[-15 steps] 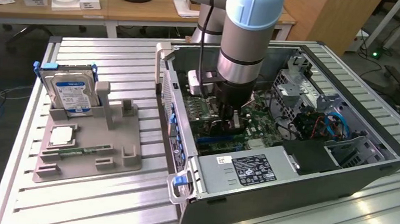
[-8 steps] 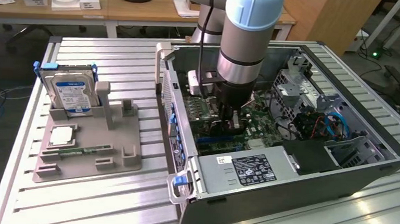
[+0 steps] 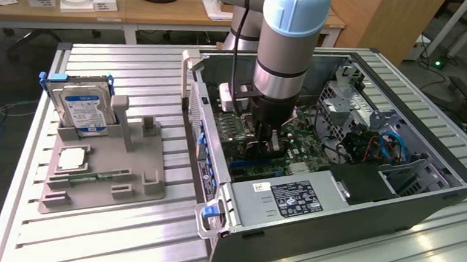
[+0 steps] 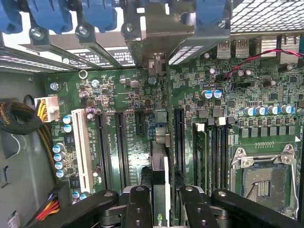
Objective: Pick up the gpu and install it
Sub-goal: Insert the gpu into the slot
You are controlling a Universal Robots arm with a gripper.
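My gripper [image 3: 267,144] reaches down into the open computer case [image 3: 424,200], over the green motherboard [image 3: 301,153]. In the wrist view the gpu [image 4: 160,166] shows edge-on as a thin dark card with a green logo near my fingers [image 4: 139,209]. My gripper [image 4: 164,211] is shut on the gpu, one black finger on each face. The card stands upright over the motherboard [image 4: 128,95], between two long black slots, with its silvery bracket [image 4: 159,33] up against the case's rear slot openings. The slot beneath it is hidden, so I cannot tell whether it is seated.
A grey holder [image 3: 125,173] at the exterior view's left carries a hard drive [image 3: 84,106], a processor chip [image 3: 71,157] and a memory stick [image 3: 101,176]. Inside the case are the power supply [image 3: 290,198], blue latches [image 4: 57,14], an open processor socket [image 4: 263,175] and cables [image 4: 23,118].
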